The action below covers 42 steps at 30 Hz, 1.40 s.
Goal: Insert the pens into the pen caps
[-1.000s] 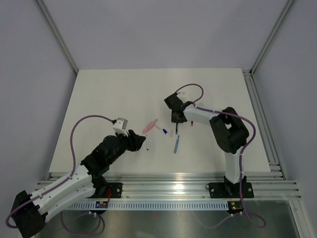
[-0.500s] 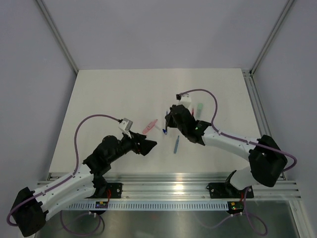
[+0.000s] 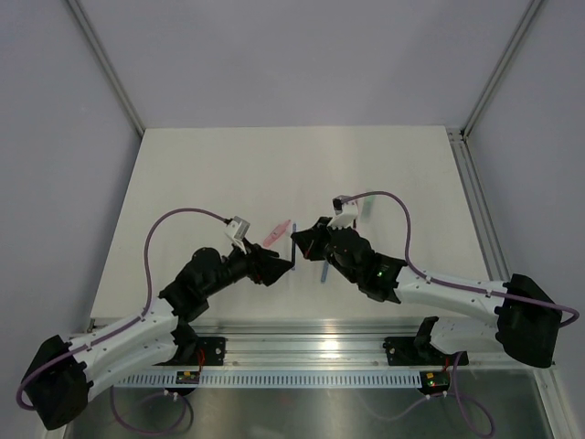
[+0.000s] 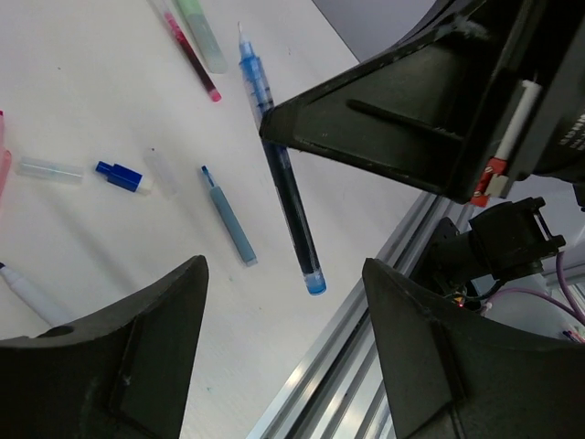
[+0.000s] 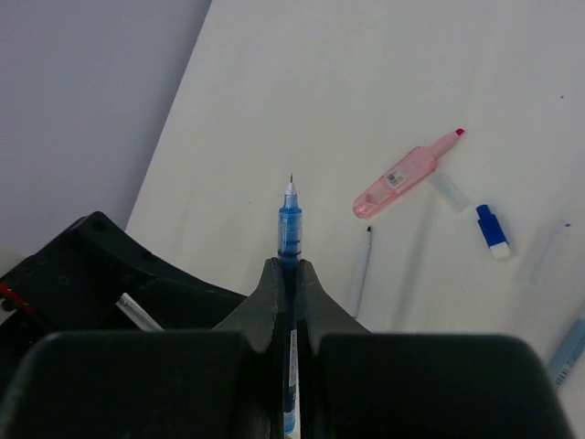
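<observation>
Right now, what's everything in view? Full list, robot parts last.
dark blue pen: 1, dark blue with a lighter blue tip section, held off the table in the right end effector
pale pink pen: 1, translucent pink, on the table beyond the held pen
mint pen: 1, mint green, on the table beside the red pen
red pen: 1, red, on the table
light blue pen: 1, light blue, on the table
white pen: 1, white with a dark tip, on the table near the pink pen
small blue piece: 1, dark blue, on the table
clear pieces: 2, translucent, either side of the blue piece
table: 1, white
left end effector: 1, black, open, empty
right end effector: 1, black, closed on the dark blue pen
</observation>
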Motion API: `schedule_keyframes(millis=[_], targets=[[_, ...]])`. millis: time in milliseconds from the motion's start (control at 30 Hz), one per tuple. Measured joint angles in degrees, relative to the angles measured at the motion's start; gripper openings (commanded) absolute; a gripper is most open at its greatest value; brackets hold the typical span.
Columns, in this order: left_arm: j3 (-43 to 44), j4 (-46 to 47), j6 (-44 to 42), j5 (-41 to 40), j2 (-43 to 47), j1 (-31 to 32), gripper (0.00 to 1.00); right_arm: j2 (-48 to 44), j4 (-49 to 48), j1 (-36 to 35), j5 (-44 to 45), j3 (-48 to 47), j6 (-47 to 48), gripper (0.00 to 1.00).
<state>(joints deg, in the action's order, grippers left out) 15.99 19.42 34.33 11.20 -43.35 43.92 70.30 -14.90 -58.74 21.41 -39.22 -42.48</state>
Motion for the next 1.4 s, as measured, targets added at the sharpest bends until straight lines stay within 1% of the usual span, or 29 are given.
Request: schedule_keyframes(millis=[67,267,300,433,600,633,667,733,767,800,867,900,967,1000,1067,1133,1267,1400], targets=[[-0.04,0.61,0.35,0.85,-0.96,-0.28,0.62,-0.28,-1.99,-0.59,0.07,0.26,-0.02,0.0],[-0.52,2.29,1.81,3.13,-2.47,-1.62,0.54,-0.26,-4.42,-2.51,-0.07,0.57,0.0,0.0],[-0.7,2.64,2.01,3.48,-2.47,-1.86,0.49,-0.26,-4.59,-2.58,-0.07,0.57,0.0,0.0],[-0.74,3.98,2.71,4.79,-2.6,-2.21,0.41,-0.04,-5.05,-2.64,-0.09,0.57,0.0,0.0],[-0.74,5.51,3.06,6.51,-4.28,-2.32,0.38,0.52,-5.31,-2.78,-1.11,0.5,0.22,0.0],[-0.74,5.64,3.08,6.73,-4.68,-2.32,0.35,0.74,-5.33,-2.8,-1.36,0.46,0.26,0.0],[-0.74,5.75,3.19,6.99,-4.94,-2.32,0.27,1.03,-5.35,-2.8,-1.57,0.42,0.26,0.0],[-0.74,5.99,3.28,7.52,-5.27,-2.32,0.19,1.38,-5.35,-2.82,-1.62,0.39,0.42,0.0],[-0.74,6.05,3.34,7.72,-5.27,-2.29,0.05,1.55,-5.35,-2.82,-1.68,0.35,0.5,0.0],[-0.74,6.03,3.56,7.76,-5.27,-2.32,0.0,1.57,-5.35,-2.82,-1.79,0.31,0.59,0.0],[-0.9,5.57,3.48,7.23,-5.49,-2.93,0.0,1.49,-5.25,-2.82,-1.79,0.02,1.2,0.02],[-0.9,5.6,3.48,7.21,-5.46,-2.89,0.0,1.51,-4.92,-2.82,-1.84,-0.09,1.27,0.11],[-0.92,5.51,3.48,7.19,-5.46,-2.89,0.0,1.49,-3.67,-2.82,-1.88,-0.7,1.51,0.22],[-0.92,5.51,3.43,7.17,-5.44,-2.86,0.0,1.44,-2.97,-2.82,-1.92,-1.09,1.55,0.29],[-0.92,5.46,3.15,6.84,-5.29,-2.75,0.0,1.09,-0.87,-2.84,-1.99,-1.99,1.75,0.33],[-0.92,5.07,2.91,6.25,-4.57,-2.73,0.0,0.22,2.01,-2.84,-1.95,-2.69,2.08,0.35],[-0.92,2.99,2.27,4.02,-2.34,-2.73,0.0,-3.23,7.82,-2.62,-1.81,-2.99,2.34,0.35],[-0.96,1.33,1.66,1.36,-0.2,-2.73,0.0,-6.19,12.55,-0.61,-2.1,-2.99,2.38,0.29]])
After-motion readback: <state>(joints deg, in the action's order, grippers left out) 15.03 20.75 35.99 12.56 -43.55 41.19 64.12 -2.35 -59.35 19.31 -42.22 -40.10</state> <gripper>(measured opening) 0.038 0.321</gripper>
